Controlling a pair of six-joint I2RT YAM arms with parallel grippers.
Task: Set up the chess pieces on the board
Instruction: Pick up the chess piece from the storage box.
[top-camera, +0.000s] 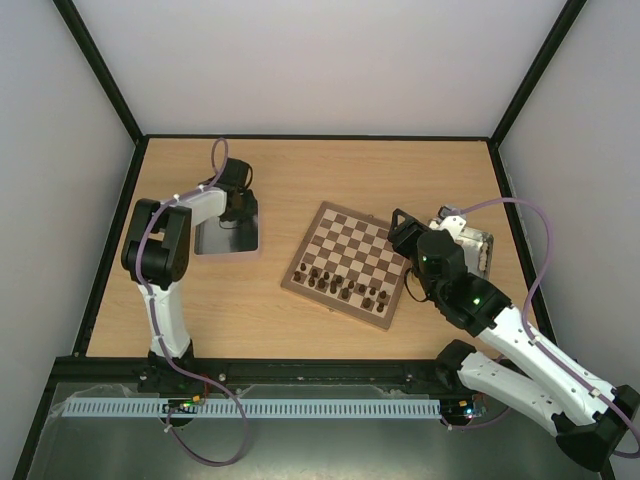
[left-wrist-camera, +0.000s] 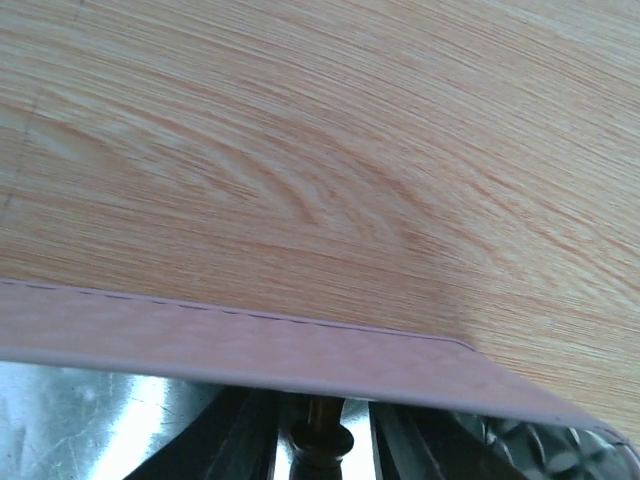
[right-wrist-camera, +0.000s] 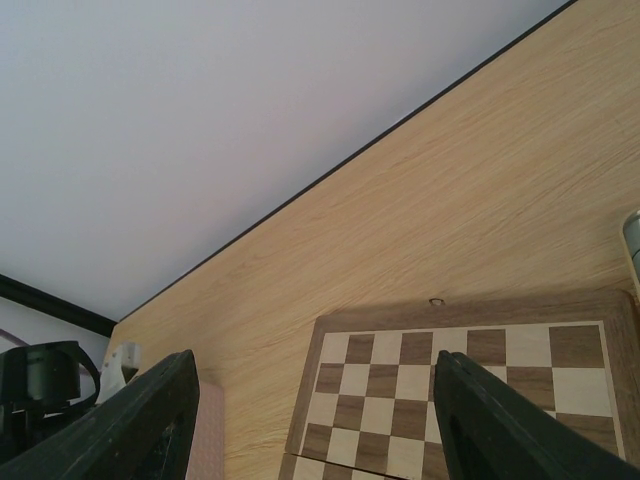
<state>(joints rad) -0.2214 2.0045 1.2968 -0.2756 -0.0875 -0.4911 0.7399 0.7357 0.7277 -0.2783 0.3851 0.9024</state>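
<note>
Two states: left gripper (left-wrist-camera: 322, 435) straddles a chess piece (left-wrist-camera: 318, 452), grip unclear; right gripper (right-wrist-camera: 315, 375) gapes wide.

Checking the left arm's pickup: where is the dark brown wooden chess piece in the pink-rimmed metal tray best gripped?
Probably the narrow neck of the dark brown wooden chess piece, beside its bulging collar, from above the pink-rimmed tray, fingers either side: the collar resists slipping.

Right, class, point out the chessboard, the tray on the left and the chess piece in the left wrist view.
chessboard (top-camera: 355, 240), top view, bare squares near its middle.
tray (left-wrist-camera: 250, 350), left wrist view, its pink rim.
chess piece (left-wrist-camera: 318, 445), left wrist view, its rounded body.
</note>
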